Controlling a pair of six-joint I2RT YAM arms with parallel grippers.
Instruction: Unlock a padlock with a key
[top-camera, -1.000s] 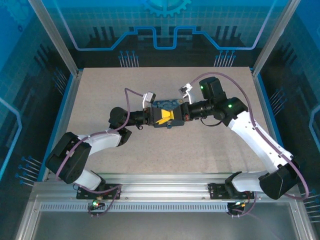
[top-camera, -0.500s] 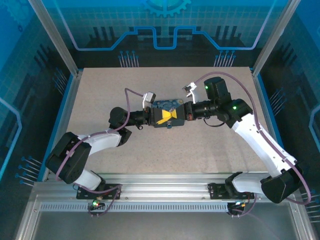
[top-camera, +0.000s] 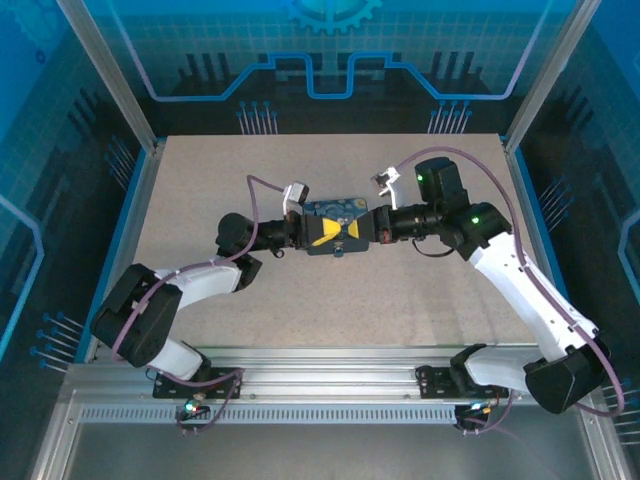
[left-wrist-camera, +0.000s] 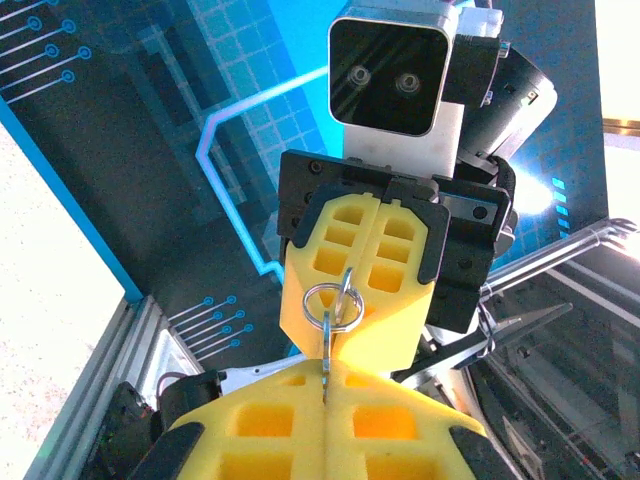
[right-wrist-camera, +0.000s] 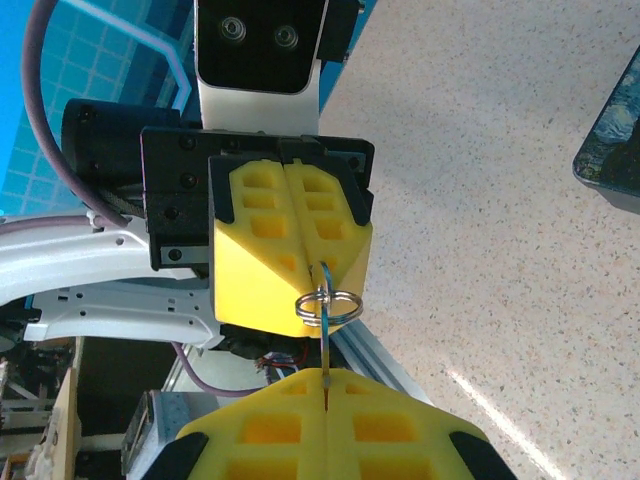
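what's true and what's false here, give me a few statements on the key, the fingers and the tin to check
1. The left fingers and right fingers meet tip to tip over the tin. True.
2. The key lies flat on the table. False: it is pinched in the fingers, up in the air.
3. Both pairs of fingers are shut. True.
4. The tin is plain red. False: it is dark blue with painted swirls.
5. A ring hangs on the key. True.
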